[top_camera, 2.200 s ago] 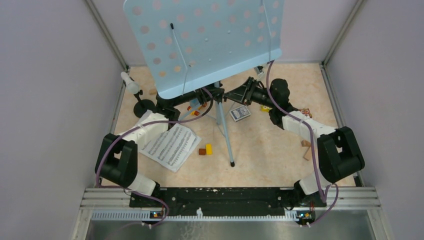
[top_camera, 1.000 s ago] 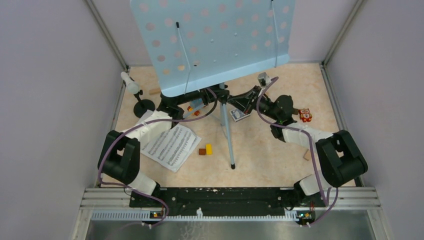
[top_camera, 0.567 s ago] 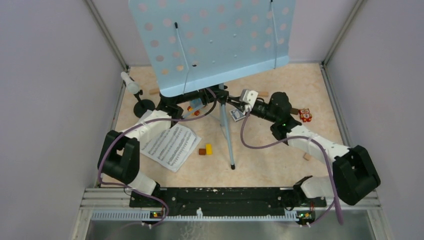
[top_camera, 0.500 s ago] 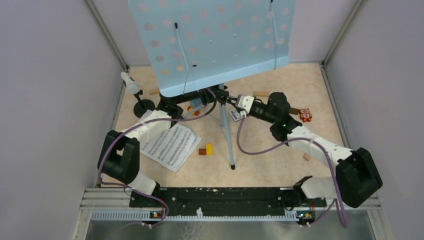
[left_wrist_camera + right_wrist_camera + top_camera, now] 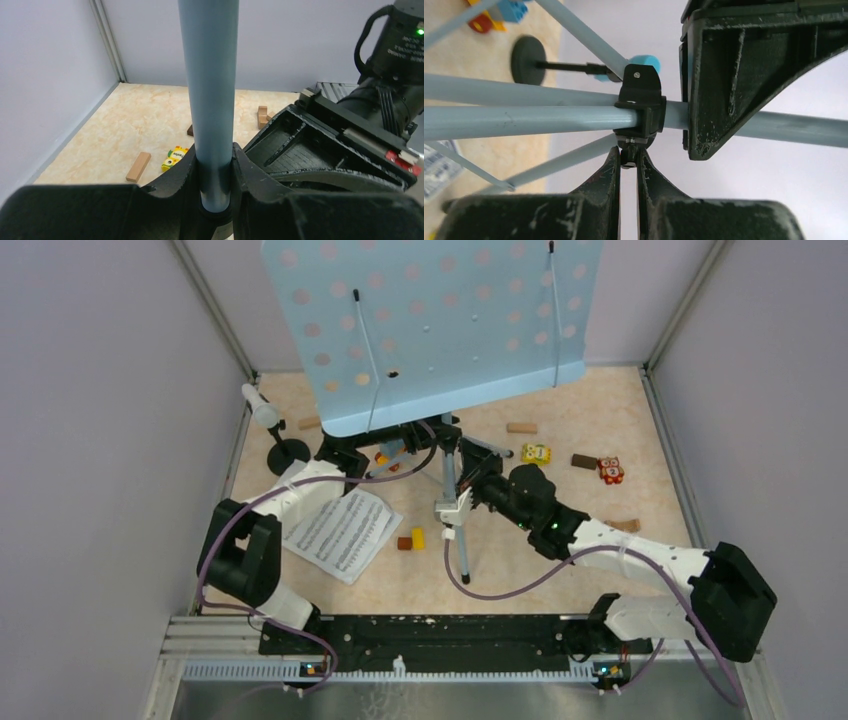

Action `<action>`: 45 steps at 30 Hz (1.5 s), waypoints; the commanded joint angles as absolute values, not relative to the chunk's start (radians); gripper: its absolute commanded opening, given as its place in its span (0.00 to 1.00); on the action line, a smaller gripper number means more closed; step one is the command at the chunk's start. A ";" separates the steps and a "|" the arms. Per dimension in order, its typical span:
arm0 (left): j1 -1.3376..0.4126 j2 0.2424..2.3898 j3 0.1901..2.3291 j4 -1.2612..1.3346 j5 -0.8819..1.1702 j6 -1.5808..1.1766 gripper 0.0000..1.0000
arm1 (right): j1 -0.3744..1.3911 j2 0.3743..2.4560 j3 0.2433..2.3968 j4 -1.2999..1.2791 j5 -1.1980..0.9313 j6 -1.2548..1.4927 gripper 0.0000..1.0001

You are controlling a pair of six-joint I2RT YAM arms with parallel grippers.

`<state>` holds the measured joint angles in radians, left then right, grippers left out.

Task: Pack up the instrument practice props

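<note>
The light-blue perforated music rack (image 5: pixel 440 320) stands on its tripod legs (image 5: pixel 461 545) at the back centre. My left gripper (image 5: pixel 432 432) is shut on the rack's grey-blue pole (image 5: pixel 209 100), which stands upright between its fingers (image 5: pixel 252 170). My right gripper (image 5: pixel 462 452) is shut on a small knob under the pole's black collar (image 5: pixel 640 107). White sheet-music pages (image 5: pixel 340 530) lie at the front left. The white toy microphone (image 5: pixel 262 408) sits on a black round-based holder (image 5: pixel 290 452). The same holder (image 5: pixel 528 60) shows a blue tip (image 5: pixel 646 62) in the right wrist view.
Small wooden blocks (image 5: pixel 521 427) and a yellow toy (image 5: pixel 536 453) lie at the back right, with a brown block (image 5: pixel 584 461) and a red toy (image 5: pixel 610 470). Orange and yellow blocks (image 5: pixel 412 539) lie by the pages. Side walls stand close on both sides.
My right arm has rolled its wrist and shut on the collar knob. The rack has shifted slightly right. My left arm has stayed on the pole.
</note>
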<state>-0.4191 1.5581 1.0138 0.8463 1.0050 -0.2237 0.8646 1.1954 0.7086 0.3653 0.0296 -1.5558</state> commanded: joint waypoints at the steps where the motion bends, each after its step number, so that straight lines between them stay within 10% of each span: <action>1: -0.393 1.635 0.992 0.697 0.947 -0.191 0.00 | 0.956 1.199 0.589 0.418 0.206 -1.837 0.00; 6: -0.393 1.633 0.993 0.697 0.948 -0.191 0.00 | 0.978 1.199 0.575 0.527 0.274 -1.843 0.00; 15: -0.393 1.628 0.992 0.684 0.944 -0.180 0.00 | 1.016 1.015 0.630 0.458 0.263 -1.355 0.77; 26: -0.393 1.632 0.996 0.684 0.948 -0.183 0.00 | 0.939 0.862 0.586 0.318 0.442 -0.121 0.81; 32: -0.393 1.623 0.994 0.679 0.944 -0.175 0.00 | 0.681 1.000 0.816 -0.052 0.148 0.601 0.79; 45: -0.394 1.613 0.997 0.668 0.947 -0.167 0.00 | 0.421 1.147 0.665 0.550 -0.439 1.357 0.69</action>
<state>-0.4343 1.5730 1.0252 0.8371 0.9787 -0.2138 0.4717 1.0855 0.7120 0.2729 -0.2379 1.0760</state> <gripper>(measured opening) 0.295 0.699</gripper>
